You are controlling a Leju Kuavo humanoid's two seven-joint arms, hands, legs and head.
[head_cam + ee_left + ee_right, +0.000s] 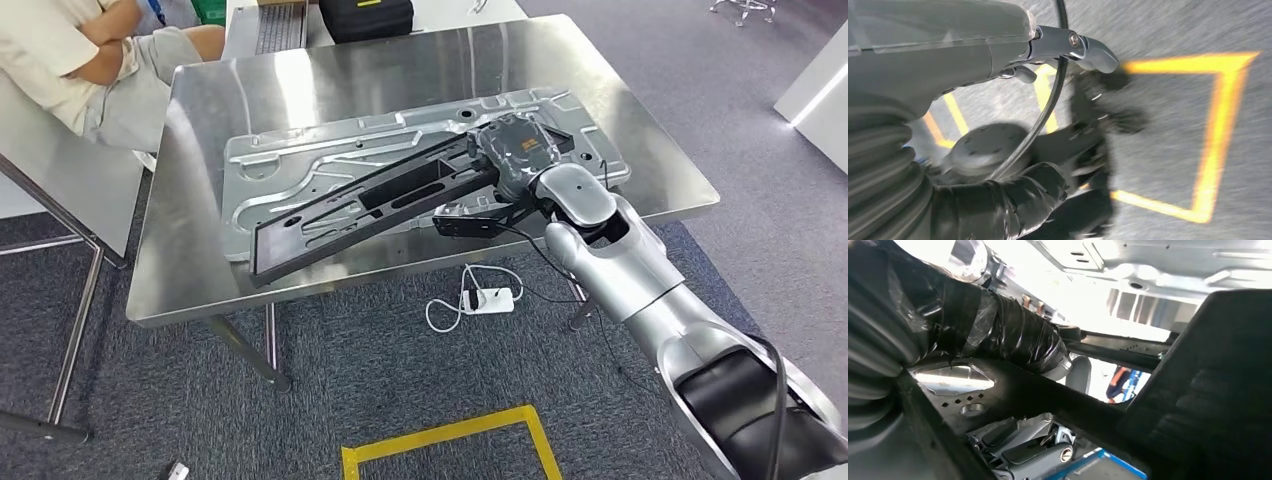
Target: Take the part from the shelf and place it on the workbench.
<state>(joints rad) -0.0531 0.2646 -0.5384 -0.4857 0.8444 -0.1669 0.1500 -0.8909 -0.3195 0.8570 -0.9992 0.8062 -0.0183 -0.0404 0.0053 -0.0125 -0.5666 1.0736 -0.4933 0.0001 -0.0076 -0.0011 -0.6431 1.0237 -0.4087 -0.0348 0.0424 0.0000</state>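
Grey carpet covers the floor (pixel 760 90) of the room, and on it stands a steel desk (pixel 300 85) with a shiny top and thin metal legs. On the desk lies a large silver pressed metal panel (pixel 300 165), flat on the surface. Across this panel rests the part (pixel 350 205), a long black frame with openings, placed diagonally; its lower end reaches close to the near edge of the desk.

Over the far end of the part sits the right hand (pixel 515 160), coming in from the silver right arm (pixel 620 260). In the right wrist view the taped thumb (pixel 1013 335) lies on top of the black frame and the part (pixel 1198 390) passes just under it, so the hand grips the part; the other fingers are mostly hidden behind the frame.

At its wrist, the left hand (pixel 1068 47) hangs over the floor, above a yellow tape square (pixel 1218 135). That picture is blurred, but this hand is open.

A yellow tape corner (pixel 450 445) is also on the carpet in front of the desk, and a white power strip (pixel 490 298) with its cable lies under the desk edge. At the far left a person (pixel 90 60) sits with arms crossed, cut off by the frame. A black case (pixel 365 18) stands behind the desk, only partly visible.
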